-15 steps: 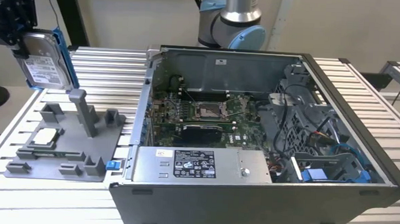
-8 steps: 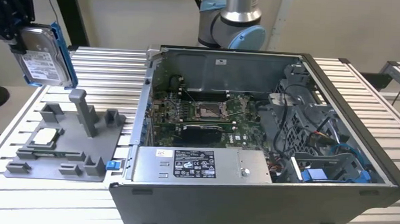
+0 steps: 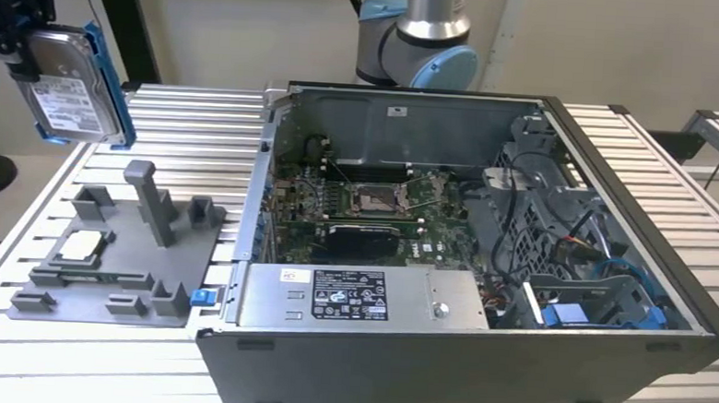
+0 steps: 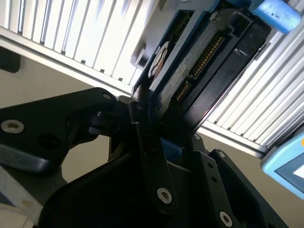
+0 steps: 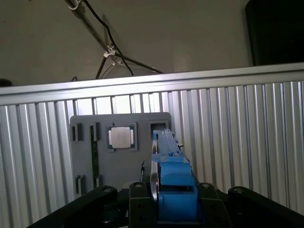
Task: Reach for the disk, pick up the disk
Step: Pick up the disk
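— Where's the disk (image 3: 77,85)?
— In my claw (image 3: 21,45), clenched on it, hanging well above the bench (image 3: 192,110).
— Which step?
— Pick-up looks done, I judge; any move now calls for a steady hold.

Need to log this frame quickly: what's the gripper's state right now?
Gripper: closed, holding the disk up in the air.

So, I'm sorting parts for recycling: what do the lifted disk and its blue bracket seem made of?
The disk: apparently metal, silver-grey with a dull sheen, paper-like white label. Its blue bracket: likely plastic, uniform matte colour, moulded edges.
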